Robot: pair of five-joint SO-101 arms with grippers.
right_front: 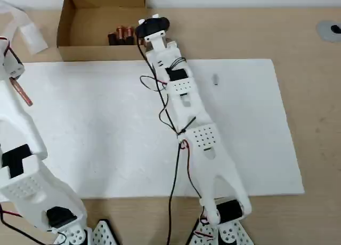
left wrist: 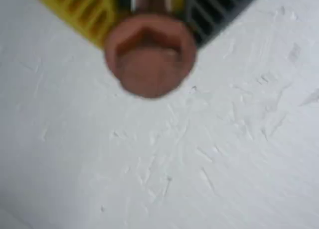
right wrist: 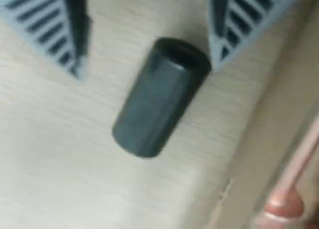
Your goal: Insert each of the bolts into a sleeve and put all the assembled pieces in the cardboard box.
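Rolling worries us: right gripper (right wrist: 147, 64), jaws apart, straddles the lying black cylindrical sleeve (right wrist: 157, 97); left gripper (left wrist: 149, 10) clamps the copper hex-head bolt (left wrist: 149, 57).

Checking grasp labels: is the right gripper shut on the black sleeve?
No, the right gripper is open: its fingers stand wider apart than the black sleeve lying between them.

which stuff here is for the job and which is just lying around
For the job: bolt in the left gripper; sleeve inside the open right gripper; cardboard box holding assembled pieces.
Lying about: white foam sheet; white wrapper; grey disc.
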